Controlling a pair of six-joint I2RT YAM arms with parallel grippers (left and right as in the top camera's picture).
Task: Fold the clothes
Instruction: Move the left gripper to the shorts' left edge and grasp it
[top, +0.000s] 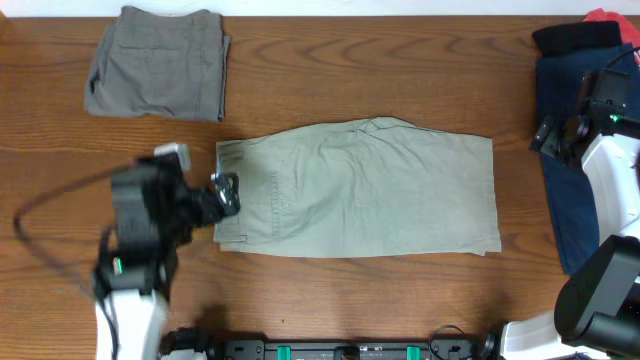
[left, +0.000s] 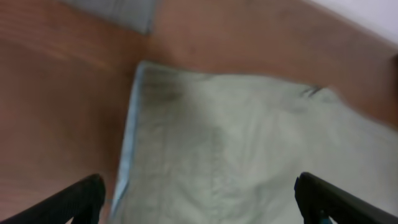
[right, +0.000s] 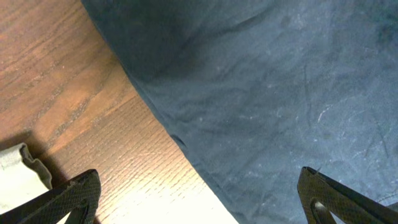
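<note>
My left gripper (top: 226, 193), fingers apart and empty, is at the waistband edge of the shorts (top: 370, 190); my right gripper (right: 199, 183), also released, hangs above navy cloth (right: 280, 93).

Overhead light is even and bright; the left arm (top: 140, 225) is motion-blurred. Left wrist view is soft throughout. Right wrist view is sharp, with glare on the table (right: 165, 193) and shadow on the navy garment (right: 267, 93)

A brown wood-grain table (top: 330, 80) meets a white strip along its far edge.
</note>
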